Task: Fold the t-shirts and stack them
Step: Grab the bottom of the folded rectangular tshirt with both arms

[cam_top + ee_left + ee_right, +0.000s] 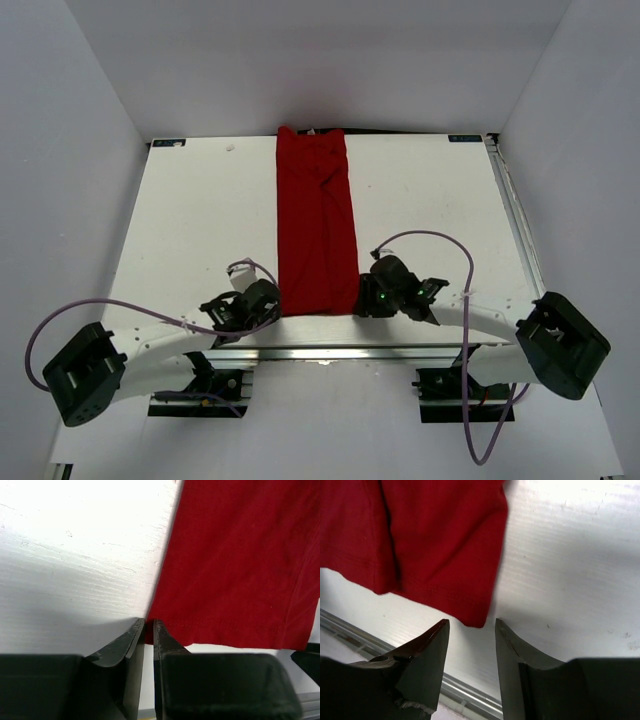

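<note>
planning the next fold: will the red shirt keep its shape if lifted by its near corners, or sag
Probably sags: the shirt is soft, wrinkled cloth lying flat. Likely light, since it looks thin. Pushed, its folded layers would probably bunch.

Plain red t-shirt (316, 225) on white table (190, 230), black grippers.
T-shirt is solid bright red all over, with no print or stripes; its hem stitching is the same red, and the folds read darker red in shadow. The table is matte white with a faint fine ribbed grain in the wrist views and grey shadow near the fingers. Left gripper (149, 625) and right gripper (471, 625) are both black, the right one with small green lights (384, 296) on its body. Arm links (160, 345) are white and the outer joint housings (85, 370) black. Cables (430, 236) are pale purple, the front rail (330, 352) silver metal, and the walls (300, 60) plain pale grey-white.
</note>
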Motion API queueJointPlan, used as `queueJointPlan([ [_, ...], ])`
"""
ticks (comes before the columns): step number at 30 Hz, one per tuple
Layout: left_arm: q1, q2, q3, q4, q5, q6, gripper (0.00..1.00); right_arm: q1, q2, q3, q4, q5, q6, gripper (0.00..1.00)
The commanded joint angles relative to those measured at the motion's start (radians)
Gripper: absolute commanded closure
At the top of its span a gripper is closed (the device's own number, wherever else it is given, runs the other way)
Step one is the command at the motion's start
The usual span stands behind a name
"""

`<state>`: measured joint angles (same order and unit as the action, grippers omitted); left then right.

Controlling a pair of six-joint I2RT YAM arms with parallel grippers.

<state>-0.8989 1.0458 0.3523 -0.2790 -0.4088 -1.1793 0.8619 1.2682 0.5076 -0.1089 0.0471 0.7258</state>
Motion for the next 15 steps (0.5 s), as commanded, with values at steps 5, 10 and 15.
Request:
queueJointPlan([
  [5,-0.001,0.022,0.008,0.049,0.011,-0.008,0.77,-0.014,0.039,-0.044,0.084,-0.003,0.035,0.55],
  [10,-0.001,0.04,0.016,0.051,-0.005,-0.002,0.88,-0.017,0.075,-0.04,0.098,-0.006,0.032,0.7],
  [15,-0.001,0.086,0.062,0.012,-0.005,0.035,1.0,-0.023,0.086,-0.029,0.112,0.007,0.021,1.0],
])
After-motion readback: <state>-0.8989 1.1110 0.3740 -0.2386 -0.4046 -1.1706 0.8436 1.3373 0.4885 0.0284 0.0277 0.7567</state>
